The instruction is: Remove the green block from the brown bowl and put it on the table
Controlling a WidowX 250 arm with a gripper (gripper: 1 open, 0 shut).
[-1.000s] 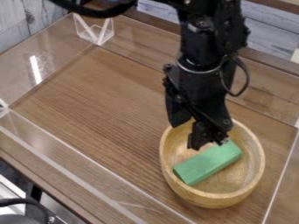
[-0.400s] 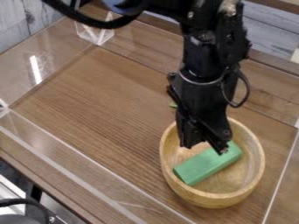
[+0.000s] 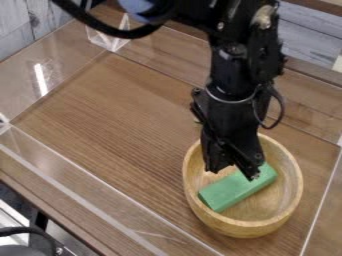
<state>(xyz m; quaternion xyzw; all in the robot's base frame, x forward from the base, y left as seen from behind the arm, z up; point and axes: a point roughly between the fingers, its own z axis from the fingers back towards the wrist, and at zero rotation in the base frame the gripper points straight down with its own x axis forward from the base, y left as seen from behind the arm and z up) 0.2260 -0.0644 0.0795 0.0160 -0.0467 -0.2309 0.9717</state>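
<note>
- 1 black gripper [image 3: 231, 165] reaches down from the top of the view, its fingers over the far part of the brown bowl [image 3: 289, 209].
- The fingers are closed, drawn in toward each other; whether they touch the green block [image 3: 237, 188] is hidden from this 1 angle.
- The green block is inside the bowl, just on the camera side of the fingers, lying at a slant on the bowl's floor; the fingers overlap its far edge in the view.
- The bowl sits below and around the fingertips, its near rim on the camera side of them and its right rim to the view's right of them.
- The table [image 3: 114, 115] spreads out to the view's left of the fingers, with brown wood grain, and passes under the bowl.
- 1 clear, pale-edged object [image 3: 110, 38] stands well apart from the fingers, toward the view's upper left.
- 1 black cable [image 3: 278, 108] loops beside the arm, above the fingers and to the view's right.
- 1 dark curved piece [image 3: 27, 232] shows at the view's lower left corner, well apart from the fingers; what it belongs to cannot be told.
</note>
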